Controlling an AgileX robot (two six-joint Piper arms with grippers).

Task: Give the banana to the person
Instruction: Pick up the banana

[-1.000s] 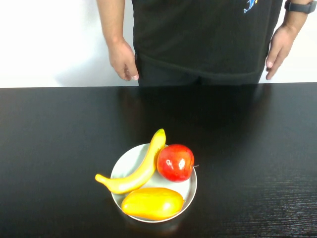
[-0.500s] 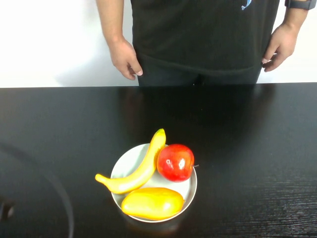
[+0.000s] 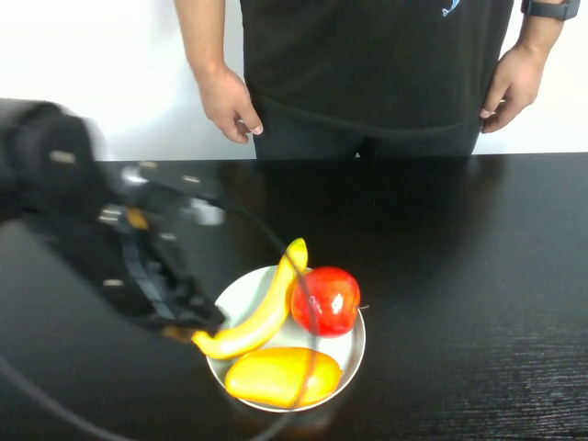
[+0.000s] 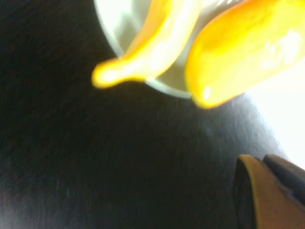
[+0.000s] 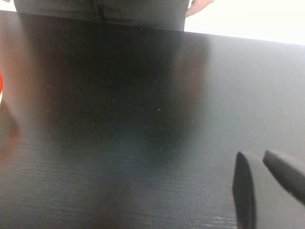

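The banana (image 3: 262,317) lies on a white plate (image 3: 234,294), its stem end sticking out over the plate's left rim. My left arm reaches in from the left, blurred; my left gripper (image 3: 188,322) is still well above the level of that stem end. In the left wrist view the banana (image 4: 152,47) lies over the plate rim (image 4: 164,88), apart from my left gripper (image 4: 252,158), whose fingers lie close together and hold nothing. The person (image 3: 367,64) stands behind the table, both hands hanging down. My right gripper (image 5: 252,155) is shut and empty over bare table, out of the high view.
A red apple (image 3: 325,300) and a plump yellow-orange fruit (image 3: 276,377) share the plate; that fruit also shows in the left wrist view (image 4: 238,52). The left arm's cable (image 3: 299,322) hangs across the plate. The black table (image 3: 459,276) stretches right and back.
My left arm has swung in from the lower left toward the banana's stem end. The person's hands have shifted slightly. The fruit has not moved.
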